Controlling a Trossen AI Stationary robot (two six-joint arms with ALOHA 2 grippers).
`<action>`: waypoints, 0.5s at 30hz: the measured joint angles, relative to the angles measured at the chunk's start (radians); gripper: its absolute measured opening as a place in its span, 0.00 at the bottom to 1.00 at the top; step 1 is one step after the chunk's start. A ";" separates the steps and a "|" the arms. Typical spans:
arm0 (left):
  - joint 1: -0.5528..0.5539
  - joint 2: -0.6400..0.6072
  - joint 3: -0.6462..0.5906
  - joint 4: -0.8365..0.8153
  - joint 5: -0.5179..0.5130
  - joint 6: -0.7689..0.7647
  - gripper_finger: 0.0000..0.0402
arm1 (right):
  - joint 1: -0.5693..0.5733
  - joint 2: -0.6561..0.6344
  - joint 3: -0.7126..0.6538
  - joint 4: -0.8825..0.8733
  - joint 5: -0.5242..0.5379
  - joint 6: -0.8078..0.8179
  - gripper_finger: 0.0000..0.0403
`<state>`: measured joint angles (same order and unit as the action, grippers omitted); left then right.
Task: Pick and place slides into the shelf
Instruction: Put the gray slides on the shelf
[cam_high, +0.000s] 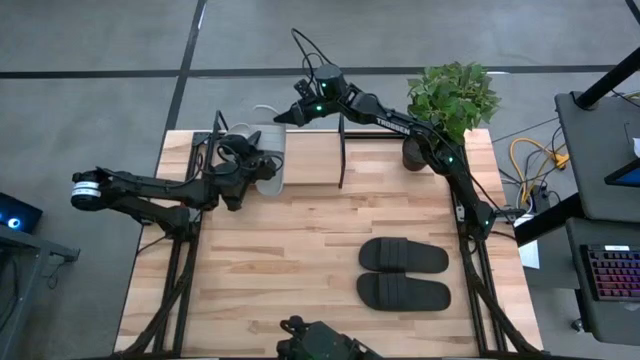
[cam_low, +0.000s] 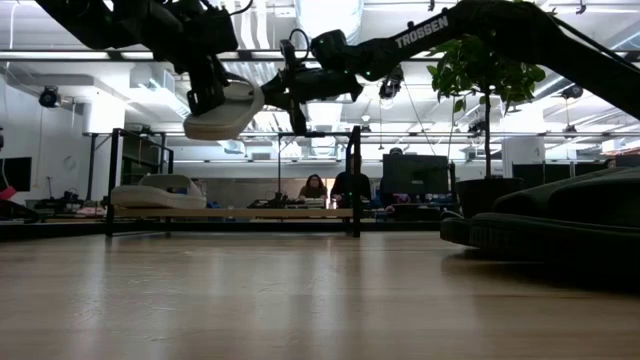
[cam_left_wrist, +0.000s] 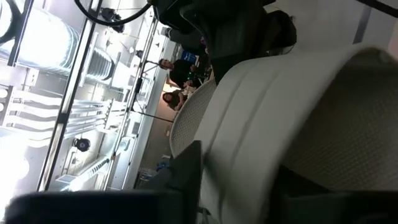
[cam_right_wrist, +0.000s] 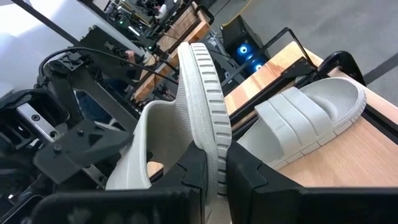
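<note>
A light grey slide (cam_low: 225, 112) hangs in the air above the shelf (cam_low: 354, 180), held between both grippers. My right gripper (cam_right_wrist: 217, 182) is shut on one end of it. My left gripper (cam_left_wrist: 249, 194) is shut on its strap and shows from the high view (cam_high: 250, 168) at the slide's near-left side. A second grey slide (cam_right_wrist: 311, 121) lies sole down on the shelf's wood board, near the shelf's left end (cam_low: 160, 190). Two black slides (cam_high: 403, 256) (cam_high: 403, 292) lie side by side on the table at the near right. My left gripper has the wide strap (cam_left_wrist: 249, 118) of the lifted slide between its fingers, one finger (cam_left_wrist: 186, 177) outside the strap and the other seemingly under it, beside the footbed. The gripper comes in level from the table's left. The slide is clear of the shelf. My right gripper pinches the sole's end (cam_right_wrist: 216, 149) next to the strap between its two fingers, one on the footbed side and one on the tread side. It reaches in almost level from the far right. The slide is held roughly sole down, tilted, lifted clear of the shelf.
A potted plant (cam_high: 450, 95) stands at the table's far right corner. The shelf's black end frame (cam_high: 342, 150) rises mid-table at the far side. Bare wood (cam_high: 290, 260) lies between the shelf and the black slides. People sit in the room beyond (cam_low: 315, 188).
</note>
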<state>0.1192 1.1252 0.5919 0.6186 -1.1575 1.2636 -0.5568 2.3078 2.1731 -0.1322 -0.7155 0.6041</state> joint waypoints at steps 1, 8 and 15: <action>0.001 0.000 0.000 0.000 0.007 0.001 0.12 | 0.000 0.000 0.000 0.000 0.000 0.000 0.06; 0.001 0.000 0.015 -0.002 0.023 -0.024 0.01 | -0.002 -0.002 0.000 -0.001 -0.004 0.008 0.09; 0.001 0.000 0.017 0.003 0.025 -0.027 0.00 | -0.026 -0.009 0.000 -0.014 -0.011 0.016 0.28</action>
<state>0.1201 1.1248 0.6084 0.6216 -1.1325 1.2362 -0.5827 2.2988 2.1731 -0.1462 -0.7264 0.6203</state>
